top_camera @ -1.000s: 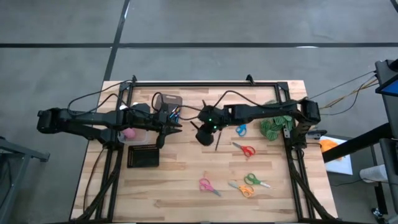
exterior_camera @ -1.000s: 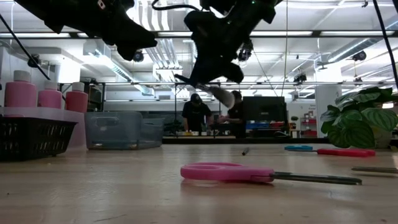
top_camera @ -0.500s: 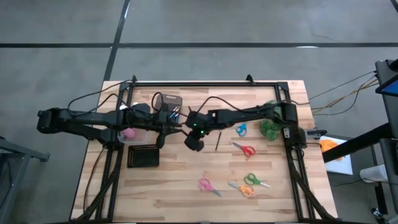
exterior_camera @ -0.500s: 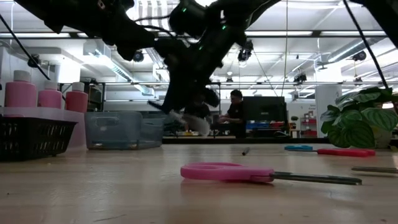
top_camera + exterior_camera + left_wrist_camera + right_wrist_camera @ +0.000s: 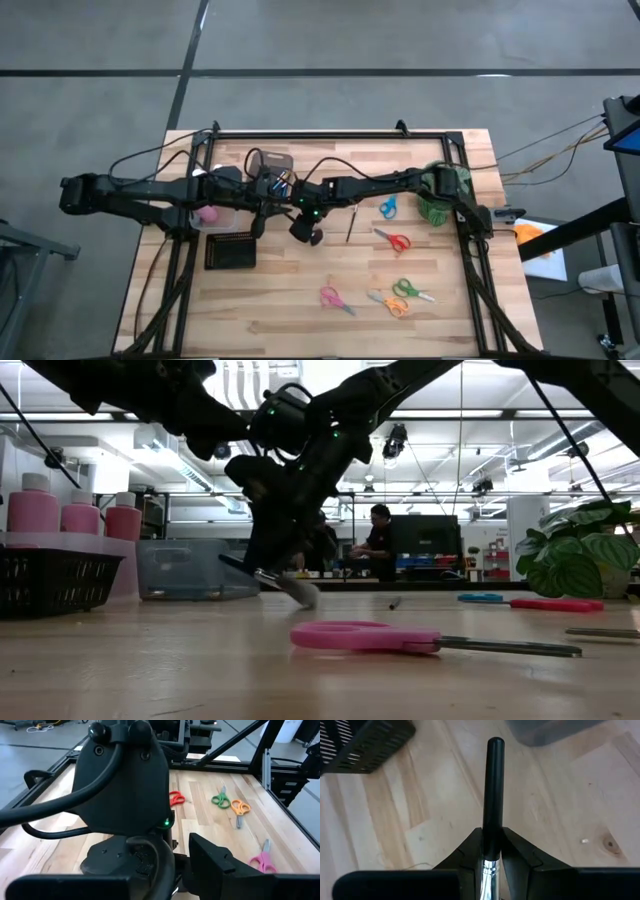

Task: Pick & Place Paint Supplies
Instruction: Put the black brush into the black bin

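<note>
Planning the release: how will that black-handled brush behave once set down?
The right tool is shut on the black brush. Its straight handle looks stiff. Round and smooth, it may roll on the wooden table. It is probably light.

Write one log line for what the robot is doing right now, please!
right gripper: shut on black brush, low over table | left gripper: waits by clear bin | scissors: untouched
</note>
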Controlling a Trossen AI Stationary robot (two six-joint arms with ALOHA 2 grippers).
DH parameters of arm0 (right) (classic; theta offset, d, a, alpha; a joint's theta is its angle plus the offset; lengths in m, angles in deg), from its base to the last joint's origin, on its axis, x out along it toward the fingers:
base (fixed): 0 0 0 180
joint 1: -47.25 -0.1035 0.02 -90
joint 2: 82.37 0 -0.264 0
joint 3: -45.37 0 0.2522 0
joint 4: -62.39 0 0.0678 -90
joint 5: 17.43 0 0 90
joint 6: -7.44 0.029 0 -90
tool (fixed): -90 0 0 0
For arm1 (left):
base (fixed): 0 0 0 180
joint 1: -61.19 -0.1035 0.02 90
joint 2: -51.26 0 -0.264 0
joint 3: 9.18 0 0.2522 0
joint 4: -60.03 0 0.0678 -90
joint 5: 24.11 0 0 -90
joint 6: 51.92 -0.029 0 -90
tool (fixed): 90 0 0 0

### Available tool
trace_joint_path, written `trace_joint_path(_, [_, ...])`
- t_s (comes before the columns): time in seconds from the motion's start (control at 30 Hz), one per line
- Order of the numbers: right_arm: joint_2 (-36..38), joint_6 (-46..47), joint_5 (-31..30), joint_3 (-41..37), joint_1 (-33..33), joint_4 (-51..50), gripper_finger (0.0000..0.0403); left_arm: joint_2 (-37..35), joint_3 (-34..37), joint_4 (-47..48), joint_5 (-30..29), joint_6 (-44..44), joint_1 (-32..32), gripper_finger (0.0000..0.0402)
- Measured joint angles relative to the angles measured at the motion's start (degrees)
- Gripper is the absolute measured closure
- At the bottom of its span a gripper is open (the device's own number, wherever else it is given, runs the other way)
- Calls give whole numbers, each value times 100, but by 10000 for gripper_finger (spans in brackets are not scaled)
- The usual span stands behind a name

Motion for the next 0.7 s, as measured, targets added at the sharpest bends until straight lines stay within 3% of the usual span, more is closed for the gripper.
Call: trace_joint_path(0.7, [35,-45,-54,37,0,-118,350,4,-2,-39,7,-7,2,304])
